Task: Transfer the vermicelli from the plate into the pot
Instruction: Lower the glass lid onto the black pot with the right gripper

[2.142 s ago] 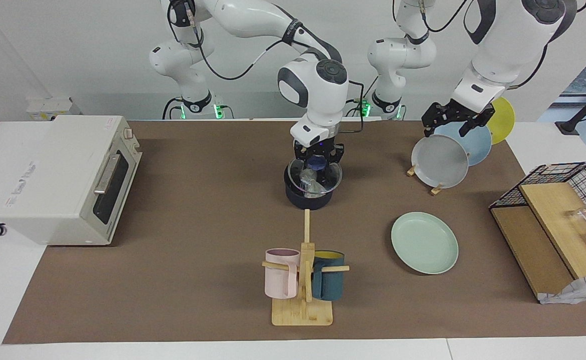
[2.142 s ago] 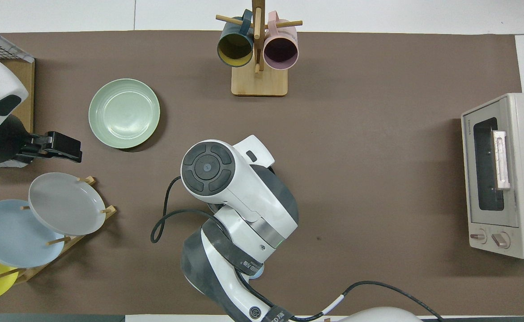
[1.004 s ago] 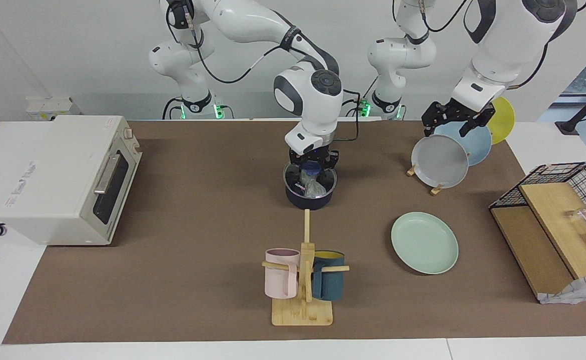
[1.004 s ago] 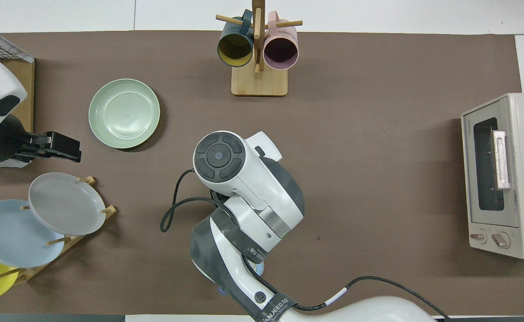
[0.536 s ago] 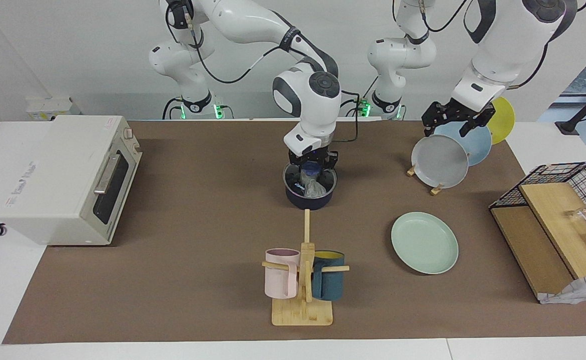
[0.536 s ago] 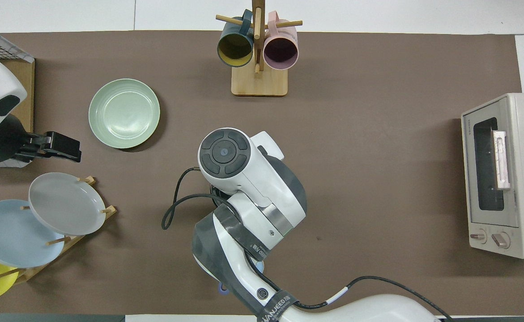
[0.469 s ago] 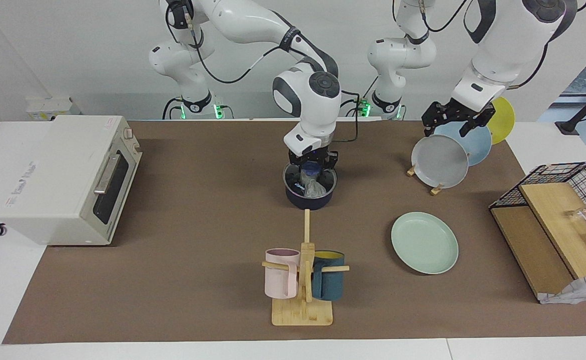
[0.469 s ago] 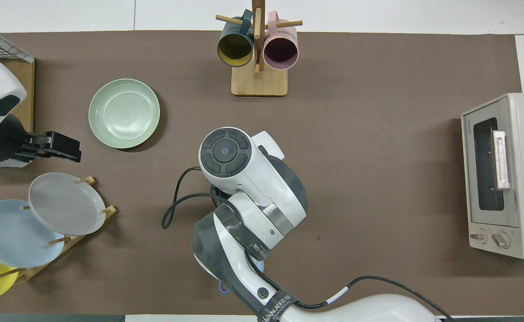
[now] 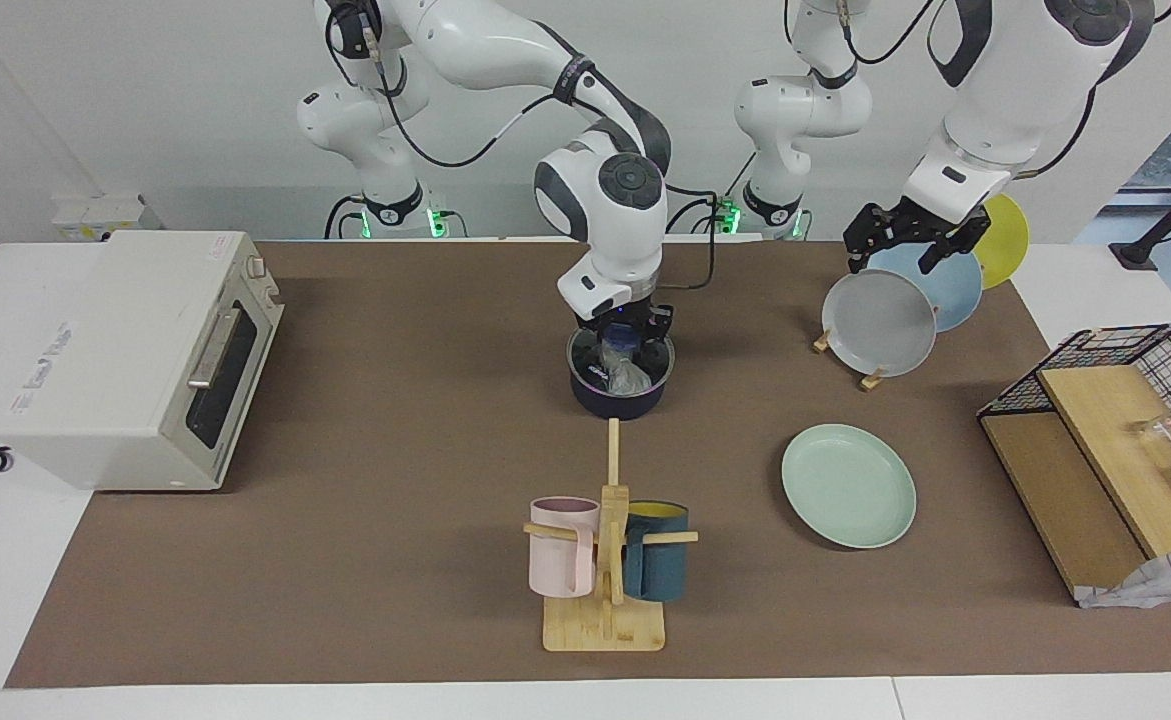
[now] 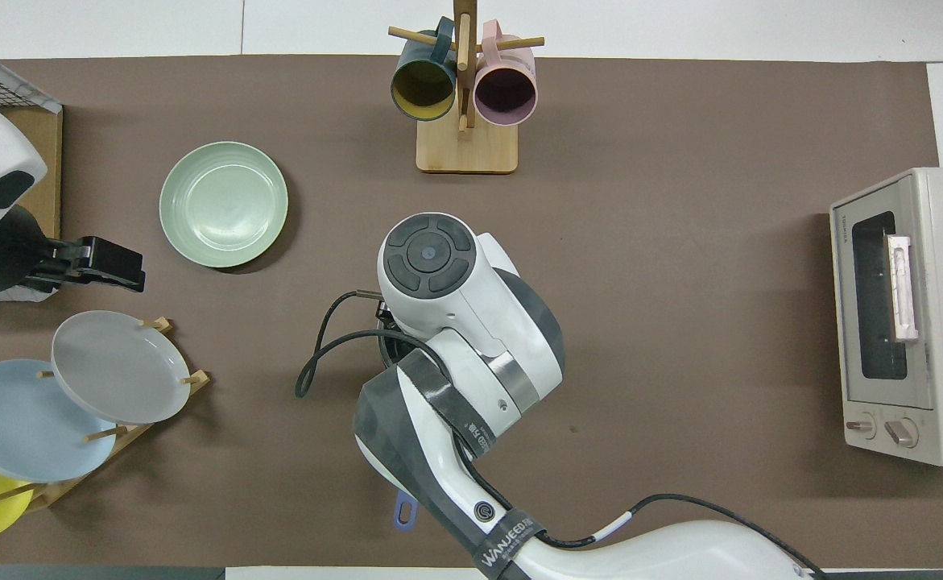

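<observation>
right gripper (image 9: 621, 338) low over the pot (image 9: 617, 392), can't tell its jaws or what it's got, vermicelli (image 9: 628, 376) sitting in the pot, mint plate (image 9: 848, 485) bare, toward the left arm's end from the pot, left gripper (image 9: 902, 236) waiting over the plate rack (image 9: 870, 378), jaws spread, holding nothing

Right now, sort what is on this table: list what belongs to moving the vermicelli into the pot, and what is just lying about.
Job:
- vermicelli, in the pot
- pot
- mint-green plate, bare
- right pincer, at the pot's mouth

Lying about:
- toaster oven
- mug stand
- plate rack, left pincer waiting over it
- wire basket
</observation>
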Robot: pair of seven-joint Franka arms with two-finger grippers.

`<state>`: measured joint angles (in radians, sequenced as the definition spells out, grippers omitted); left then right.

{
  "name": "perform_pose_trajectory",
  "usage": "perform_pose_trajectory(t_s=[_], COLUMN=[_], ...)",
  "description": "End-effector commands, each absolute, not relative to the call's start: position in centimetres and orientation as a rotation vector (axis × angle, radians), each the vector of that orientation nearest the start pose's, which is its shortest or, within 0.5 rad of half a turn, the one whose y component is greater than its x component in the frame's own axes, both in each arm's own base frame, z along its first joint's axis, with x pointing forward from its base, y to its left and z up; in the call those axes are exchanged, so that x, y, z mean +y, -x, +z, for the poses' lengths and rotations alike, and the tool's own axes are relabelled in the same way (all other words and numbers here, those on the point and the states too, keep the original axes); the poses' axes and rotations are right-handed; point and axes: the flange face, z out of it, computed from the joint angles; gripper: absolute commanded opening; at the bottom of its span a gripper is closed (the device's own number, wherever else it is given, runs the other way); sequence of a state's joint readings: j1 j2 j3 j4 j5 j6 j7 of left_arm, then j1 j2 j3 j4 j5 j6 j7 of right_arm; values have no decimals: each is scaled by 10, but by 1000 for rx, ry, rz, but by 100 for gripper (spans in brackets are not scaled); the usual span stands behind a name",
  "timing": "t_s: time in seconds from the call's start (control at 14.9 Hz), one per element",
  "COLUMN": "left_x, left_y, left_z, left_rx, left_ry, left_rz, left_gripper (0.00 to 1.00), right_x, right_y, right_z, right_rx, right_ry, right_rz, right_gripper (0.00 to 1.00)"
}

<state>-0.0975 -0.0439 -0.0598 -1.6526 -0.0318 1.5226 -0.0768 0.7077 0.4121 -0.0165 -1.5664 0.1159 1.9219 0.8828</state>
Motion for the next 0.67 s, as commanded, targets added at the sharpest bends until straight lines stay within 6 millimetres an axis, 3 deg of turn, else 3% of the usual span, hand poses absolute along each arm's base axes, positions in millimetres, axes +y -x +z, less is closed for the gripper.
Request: perform_pose_trajectory(t_s=[0.0, 0.47, 0.6], left_x=[-83, -81, -81], left_y=[-525, -525, -525], left_z=[610, 610, 610], left_rx=[121, 118, 118], left_ry=[3145, 3145, 3145], left_rz=[140, 140, 140], left_gripper=[100, 100, 100], right_x=[429, 420, 425], right_y=[-508, -512, -508], right_z=[395, 391, 389], right_rx=[350, 372, 359], right_ry=[3065, 3069, 3069], right_rz=[192, 220, 217], right_gripper=[59, 59, 62])
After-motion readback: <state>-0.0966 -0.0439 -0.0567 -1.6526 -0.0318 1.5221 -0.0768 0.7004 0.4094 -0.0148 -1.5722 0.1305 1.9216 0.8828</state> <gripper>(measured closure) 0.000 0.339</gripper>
